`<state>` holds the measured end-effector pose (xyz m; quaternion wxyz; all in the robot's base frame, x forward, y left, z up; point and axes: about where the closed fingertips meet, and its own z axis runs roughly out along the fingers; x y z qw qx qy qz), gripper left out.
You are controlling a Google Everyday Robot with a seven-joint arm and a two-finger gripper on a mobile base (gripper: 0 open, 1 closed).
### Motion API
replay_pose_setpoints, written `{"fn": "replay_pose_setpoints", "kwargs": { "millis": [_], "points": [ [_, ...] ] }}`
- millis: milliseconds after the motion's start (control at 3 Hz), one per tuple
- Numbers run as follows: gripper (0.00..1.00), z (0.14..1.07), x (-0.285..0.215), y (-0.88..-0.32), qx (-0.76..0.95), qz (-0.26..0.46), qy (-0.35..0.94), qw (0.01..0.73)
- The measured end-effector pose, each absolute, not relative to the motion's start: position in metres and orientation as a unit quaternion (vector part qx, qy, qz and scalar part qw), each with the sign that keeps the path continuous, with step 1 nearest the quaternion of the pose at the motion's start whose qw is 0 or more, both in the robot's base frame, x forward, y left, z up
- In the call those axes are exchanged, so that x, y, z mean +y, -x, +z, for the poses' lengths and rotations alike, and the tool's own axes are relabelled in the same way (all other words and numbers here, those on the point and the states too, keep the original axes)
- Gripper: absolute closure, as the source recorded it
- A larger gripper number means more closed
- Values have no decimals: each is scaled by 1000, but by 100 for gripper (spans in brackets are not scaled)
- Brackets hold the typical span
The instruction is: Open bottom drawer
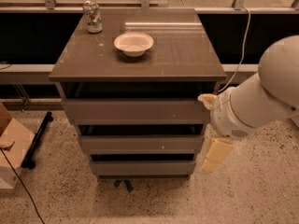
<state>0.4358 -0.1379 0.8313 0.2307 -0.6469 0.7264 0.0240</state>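
Note:
The grey-brown cabinet [140, 59] stands in the middle of the camera view with three drawer fronts. The bottom drawer [142, 168] is the lowest and narrowest front. It sits pushed in under the middle front [140, 144], with a thin dark gap above it. The top front [135, 111] is the tallest. My gripper [216, 155] is cream-coloured and hangs from the big white arm [261, 101]. It is just right of the cabinet, level with the middle and bottom fronts. It holds nothing that I can see.
A white bowl [133, 43] and a can [94, 17] stand on the cabinet top. A cardboard box [11, 146] and a black bar [37, 139] lie on the speckled floor at left. A white cable [243, 50] hangs behind the arm.

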Motion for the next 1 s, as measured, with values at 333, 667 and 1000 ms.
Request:
{"fn": "replay_pose_setpoints", "kwargs": {
  "millis": [333,667,1000],
  "points": [
    [0,747,-111,-460,729,57,643,230],
    [0,678,-96,-475,745,94,628,204],
    [0,678,-96,-475,745,94,628,204]
  ]
}}
